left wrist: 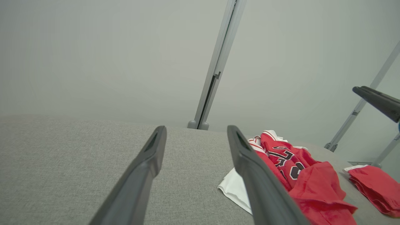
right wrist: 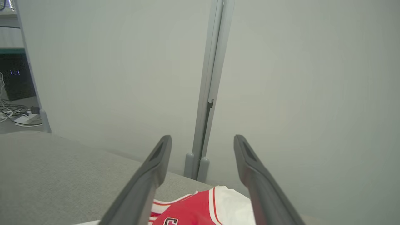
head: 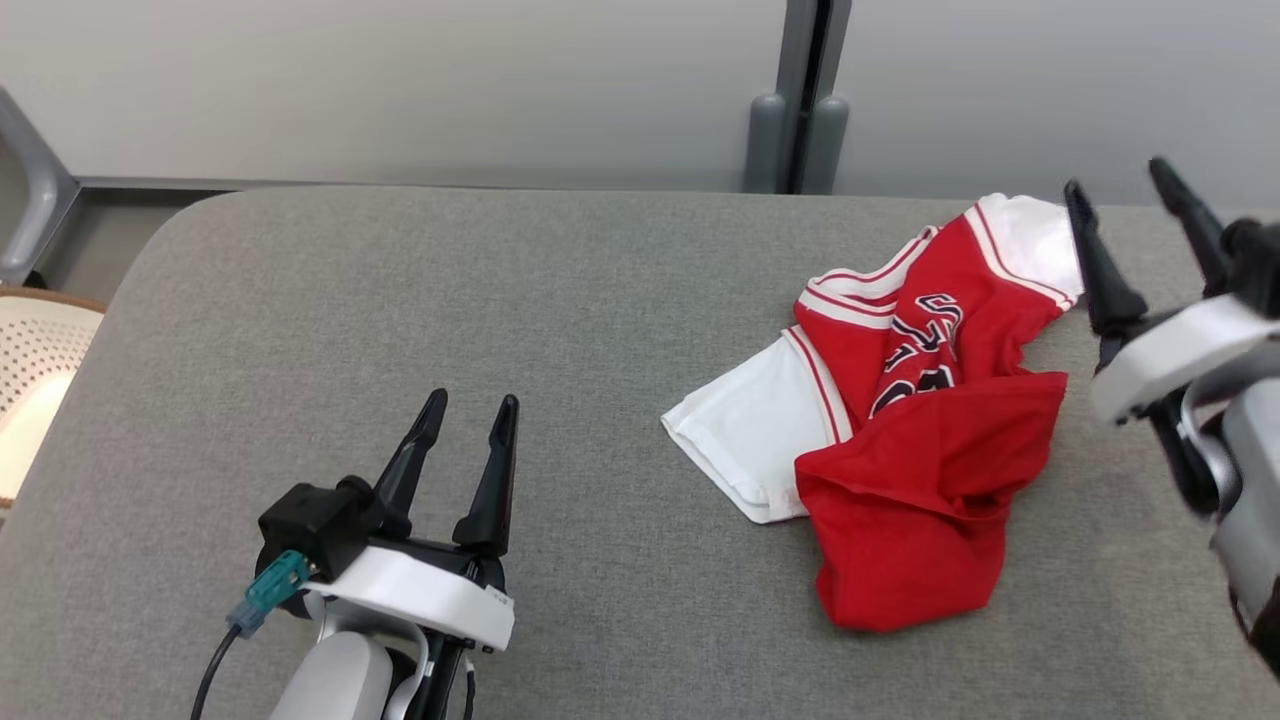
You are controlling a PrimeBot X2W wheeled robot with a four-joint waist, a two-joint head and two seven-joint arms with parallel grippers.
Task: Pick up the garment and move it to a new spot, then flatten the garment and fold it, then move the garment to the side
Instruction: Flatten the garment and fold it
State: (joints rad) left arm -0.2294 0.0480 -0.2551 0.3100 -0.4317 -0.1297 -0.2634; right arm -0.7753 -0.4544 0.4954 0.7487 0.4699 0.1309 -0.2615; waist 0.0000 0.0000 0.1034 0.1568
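Observation:
The garment lies crumpled on the right half of the grey padded table. It is red with white sleeves, striped trim and part of a black print showing. My right gripper hangs open just right of its far white sleeve, raised above the table, with nothing between its fingers. In the right wrist view the garment lies below the open right gripper. My left gripper stands open over bare table, well left of the garment. In the left wrist view the left gripper is empty, with the garment to its right.
A grey partition wall with a vertical post runs behind the table. A pale perforated chair stands off the table's left edge. A second red patch shows at the far right; it is a folded cloth.

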